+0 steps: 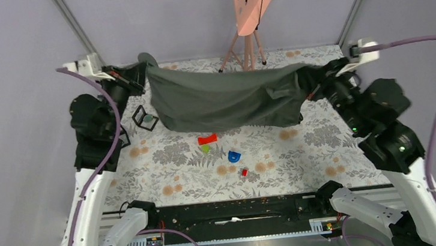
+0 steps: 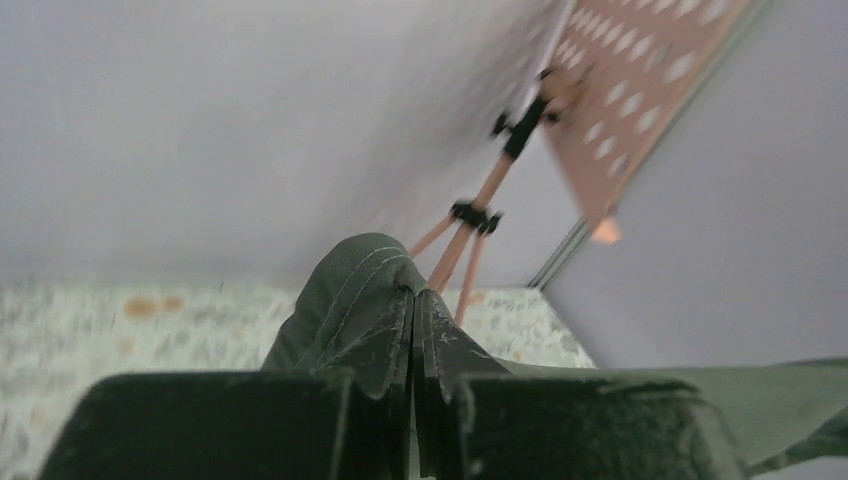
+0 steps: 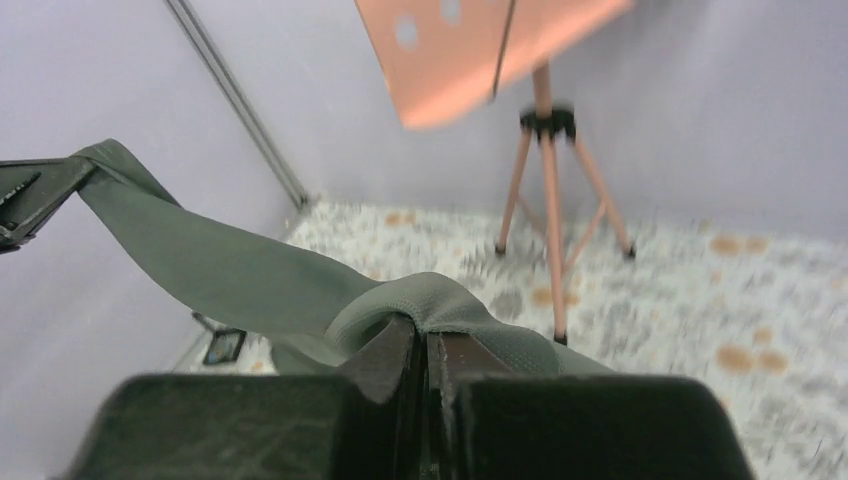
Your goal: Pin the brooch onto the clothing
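The dark grey T-shirt (image 1: 225, 98) hangs stretched in the air between my two grippers over the back of the table, its lower edge drooping toward the floral cloth. My left gripper (image 1: 139, 76) is shut on the shirt's left end; in the left wrist view the fingers (image 2: 413, 295) are pressed together with a stitched hem (image 2: 350, 290) folded over them. My right gripper (image 1: 311, 81) is shut on the right end; in the right wrist view the fabric (image 3: 220, 270) bunches over the closed fingertips (image 3: 425, 335). I cannot tell which small item is the brooch.
On the floral cloth in front of the shirt lie a red piece (image 1: 207, 139), a green piece (image 1: 205, 149), a blue piece (image 1: 234, 156) and a small red piece (image 1: 244, 171). A small black square frame (image 1: 146, 118) sits at the left. A salmon pegboard on a tripod (image 1: 247, 11) stands at the back.
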Motion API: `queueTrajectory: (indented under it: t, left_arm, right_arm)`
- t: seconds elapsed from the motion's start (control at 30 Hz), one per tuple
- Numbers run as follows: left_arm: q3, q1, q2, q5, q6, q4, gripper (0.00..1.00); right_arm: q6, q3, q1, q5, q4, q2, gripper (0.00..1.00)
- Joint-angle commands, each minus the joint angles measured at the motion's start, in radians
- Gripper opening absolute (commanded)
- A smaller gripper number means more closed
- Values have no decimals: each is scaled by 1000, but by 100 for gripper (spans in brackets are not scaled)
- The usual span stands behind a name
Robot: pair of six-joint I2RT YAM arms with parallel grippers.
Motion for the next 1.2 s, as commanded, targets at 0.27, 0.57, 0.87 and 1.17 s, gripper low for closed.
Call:
queueTrajectory:
  t: [0.27, 0.57, 0.87, 1.17]
  left_arm:
    - [480, 4, 29, 224, 66, -110, 0]
    - [400, 5, 77, 227, 27, -113, 0]
    - [439, 6, 348, 271, 13, -115, 0]
    - [772, 18, 568, 376, 43, -175, 0]
  right_arm:
    - [-234, 436, -3, -74, -80, -30, 0]
    - [-323, 356, -3, 51, -92, 31, 0]
    - [-374, 334, -99, 16, -88, 232, 0]
    - [-325, 543, -309, -215, -90, 369, 0]
